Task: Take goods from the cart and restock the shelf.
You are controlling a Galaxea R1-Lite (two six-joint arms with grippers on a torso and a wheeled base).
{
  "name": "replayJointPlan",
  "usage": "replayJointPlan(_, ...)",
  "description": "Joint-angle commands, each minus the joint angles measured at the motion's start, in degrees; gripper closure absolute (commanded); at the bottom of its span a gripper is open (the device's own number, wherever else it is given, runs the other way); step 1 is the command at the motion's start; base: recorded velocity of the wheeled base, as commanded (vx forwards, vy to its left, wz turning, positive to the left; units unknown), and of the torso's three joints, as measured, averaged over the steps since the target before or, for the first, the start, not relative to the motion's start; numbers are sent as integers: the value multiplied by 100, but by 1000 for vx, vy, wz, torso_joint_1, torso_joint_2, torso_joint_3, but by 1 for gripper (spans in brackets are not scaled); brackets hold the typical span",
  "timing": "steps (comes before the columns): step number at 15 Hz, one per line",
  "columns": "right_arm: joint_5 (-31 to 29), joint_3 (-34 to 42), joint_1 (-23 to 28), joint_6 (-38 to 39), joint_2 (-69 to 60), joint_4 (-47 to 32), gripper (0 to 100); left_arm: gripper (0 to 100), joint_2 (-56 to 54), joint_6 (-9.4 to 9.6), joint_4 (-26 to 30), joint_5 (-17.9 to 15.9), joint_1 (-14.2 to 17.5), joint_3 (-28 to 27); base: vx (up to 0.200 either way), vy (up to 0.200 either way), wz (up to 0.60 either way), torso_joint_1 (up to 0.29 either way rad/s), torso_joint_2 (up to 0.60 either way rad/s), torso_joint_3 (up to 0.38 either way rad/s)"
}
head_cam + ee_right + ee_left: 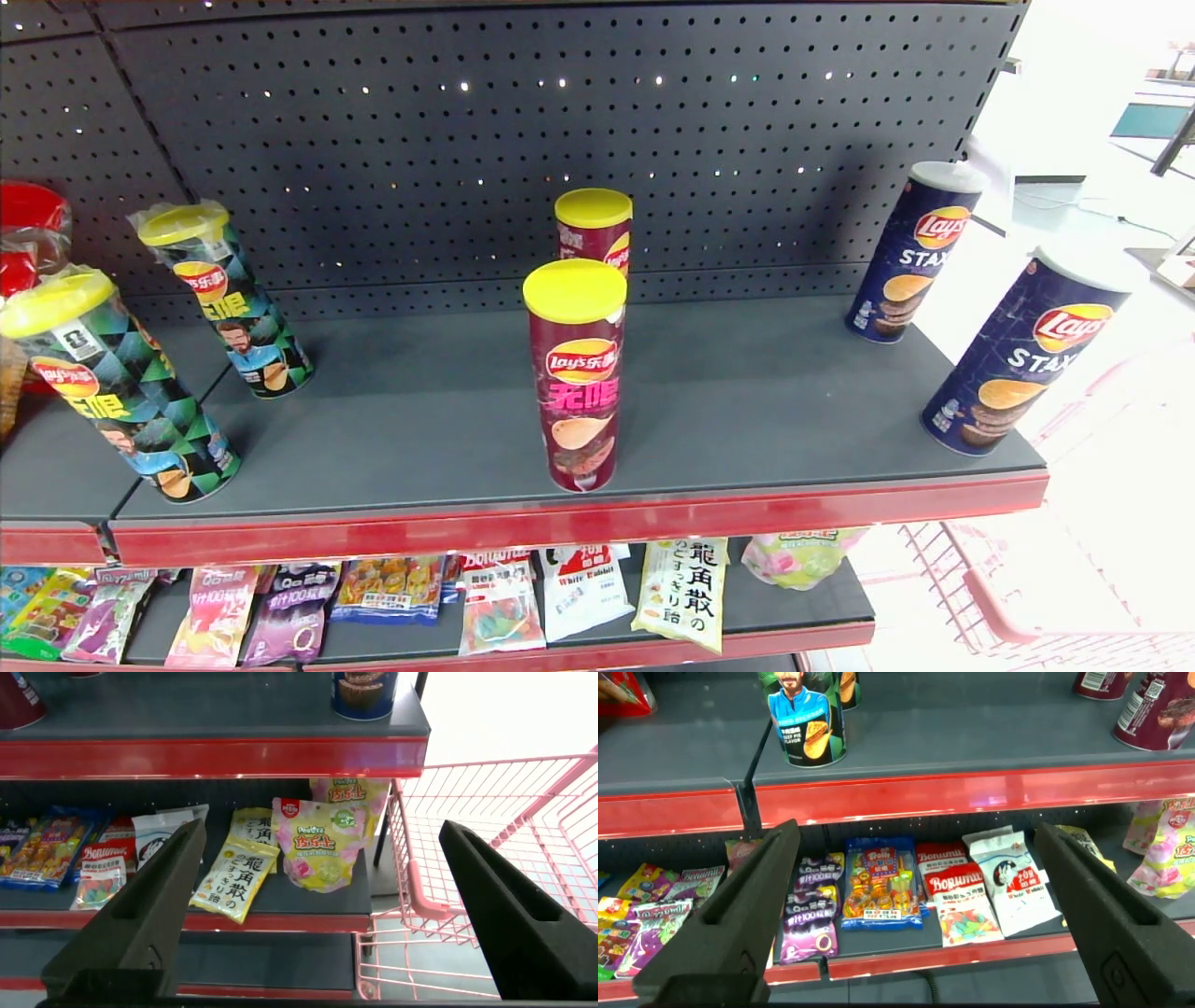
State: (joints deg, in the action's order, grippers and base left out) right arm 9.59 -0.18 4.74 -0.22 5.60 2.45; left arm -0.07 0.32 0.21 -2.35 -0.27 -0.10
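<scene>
The grey shelf board (747, 411) with a red front edge carries upright chip cans: two maroon ones (573, 373) in the middle, two blue ones (1027, 350) at the right end, two green-patterned ones (112, 383) at the left. A pink wire cart (486, 859) stands to the right of the shelf, also low at the right in the head view (980, 597). My left gripper (917, 835) is open and holds nothing, in front of the lower shelf's snack bags. My right gripper (322, 831) is open and holds nothing, near the shelf's right end beside the cart.
Snack bags (583, 588) lie in a row on the lower shelf. A pale green bag (322, 840) and a yellow bag (235, 863) lie at its right end. Free board stretches between the can groups on the upper shelf. A perforated back panel (467, 140) closes the shelf behind.
</scene>
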Motion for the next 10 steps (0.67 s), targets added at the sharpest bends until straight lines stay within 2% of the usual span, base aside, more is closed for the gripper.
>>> replayJointPlan(1,-1,1,0,-4,3,1,0,0,7,3,-3,-2,0,1,0,0,0,0,0,0)
replayJointPlan(10,-1,1,0,-4,3,1,0,0,7,3,-3,7,0,1,0,0,0,0,0,0)
